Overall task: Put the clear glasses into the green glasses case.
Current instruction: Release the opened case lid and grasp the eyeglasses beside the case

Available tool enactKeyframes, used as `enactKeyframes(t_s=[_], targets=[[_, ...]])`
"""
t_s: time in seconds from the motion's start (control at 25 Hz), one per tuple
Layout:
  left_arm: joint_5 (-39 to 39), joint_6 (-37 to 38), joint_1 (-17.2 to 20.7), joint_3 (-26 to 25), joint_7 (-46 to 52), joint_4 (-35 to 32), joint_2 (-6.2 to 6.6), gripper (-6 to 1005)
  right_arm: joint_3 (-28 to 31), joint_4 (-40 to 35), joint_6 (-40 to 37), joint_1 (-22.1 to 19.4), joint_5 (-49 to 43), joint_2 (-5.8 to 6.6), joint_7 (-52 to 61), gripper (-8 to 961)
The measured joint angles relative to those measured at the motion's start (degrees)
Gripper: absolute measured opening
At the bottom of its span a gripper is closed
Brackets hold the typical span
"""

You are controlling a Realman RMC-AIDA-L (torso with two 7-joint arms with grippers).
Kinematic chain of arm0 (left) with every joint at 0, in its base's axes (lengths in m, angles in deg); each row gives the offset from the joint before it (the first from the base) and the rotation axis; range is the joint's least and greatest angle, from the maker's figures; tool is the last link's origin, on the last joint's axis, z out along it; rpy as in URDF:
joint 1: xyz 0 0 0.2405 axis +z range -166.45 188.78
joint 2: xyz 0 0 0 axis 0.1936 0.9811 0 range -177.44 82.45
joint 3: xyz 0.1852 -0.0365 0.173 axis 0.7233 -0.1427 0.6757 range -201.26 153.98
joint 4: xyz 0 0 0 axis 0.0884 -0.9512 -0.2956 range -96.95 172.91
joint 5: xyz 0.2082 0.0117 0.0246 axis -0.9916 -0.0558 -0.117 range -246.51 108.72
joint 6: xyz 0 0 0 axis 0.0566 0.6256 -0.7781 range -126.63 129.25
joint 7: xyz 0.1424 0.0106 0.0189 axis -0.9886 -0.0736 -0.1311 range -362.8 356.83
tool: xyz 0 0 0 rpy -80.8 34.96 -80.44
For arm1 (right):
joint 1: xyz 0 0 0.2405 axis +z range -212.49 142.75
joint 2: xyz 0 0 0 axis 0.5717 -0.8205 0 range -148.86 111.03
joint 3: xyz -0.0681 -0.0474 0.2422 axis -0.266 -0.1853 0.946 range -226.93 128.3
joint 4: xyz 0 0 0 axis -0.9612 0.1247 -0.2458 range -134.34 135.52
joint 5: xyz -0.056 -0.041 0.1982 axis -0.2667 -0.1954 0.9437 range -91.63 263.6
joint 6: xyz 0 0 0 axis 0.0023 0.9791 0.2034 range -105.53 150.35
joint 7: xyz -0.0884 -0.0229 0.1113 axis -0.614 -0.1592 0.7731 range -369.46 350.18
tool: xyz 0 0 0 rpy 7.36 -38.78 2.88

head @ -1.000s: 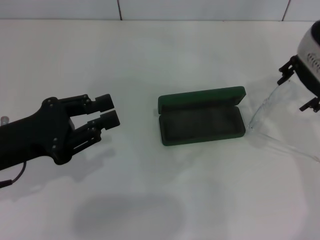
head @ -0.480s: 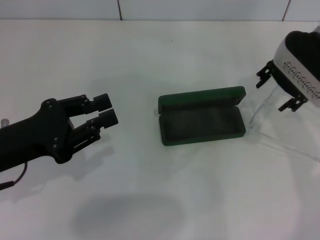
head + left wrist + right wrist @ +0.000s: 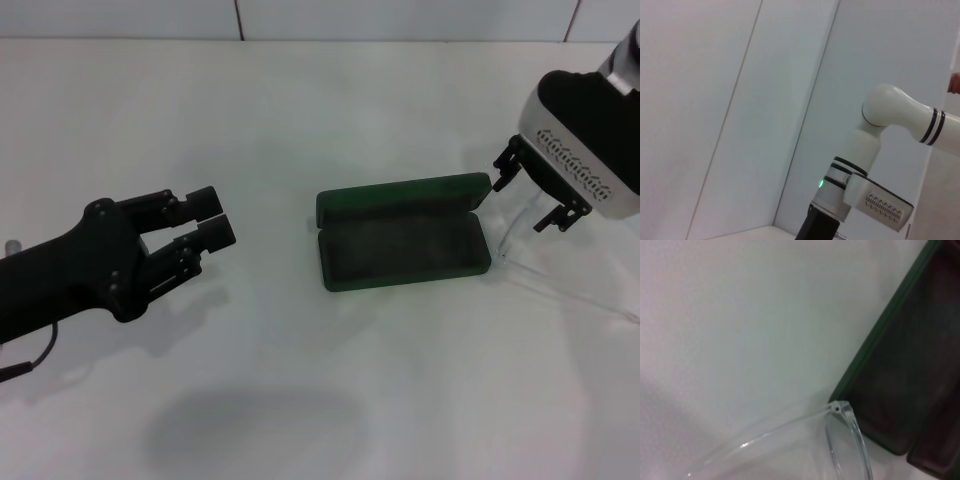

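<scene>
Right gripper [image 3: 533,192] hovers part open over the clear glasses [image 3: 520,225], just right of the open green glasses case [image 3: 403,243]. Grasp approach: next, lower and close on them. Left gripper [image 3: 212,221] hovers far left, slightly parted, empty.

clear glasses [image 3: 540,262]: faint, temple cut off at frame edge | right end effector [image 3: 533,195]: fingertips indistinct

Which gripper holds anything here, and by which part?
Neither: the right gripper is still part open above the clear glasses; the left gripper holds nothing.
</scene>
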Motion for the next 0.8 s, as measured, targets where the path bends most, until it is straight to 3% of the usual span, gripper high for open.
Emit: enactKeyframes(t_s=[0.36,0.56,0.8], targets=[[0.0,-1.7,0.0,0.0,0.0,0.9,0.04,331,0.1,5.7,0.5,3.3,-0.4,0.1,0.3,583],[0.0,-2.1,-0.2,0.0,0.0,1.3,0.08,329,0.4,6.1,0.6,3.4,-1.6,0.04,0.5,366],[0.0,-2.3,-0.3,0.0,-0.1,1.7,0.09,327,0.5,6.2,0.8,2.9,-1.8,0.05,0.7,352]])
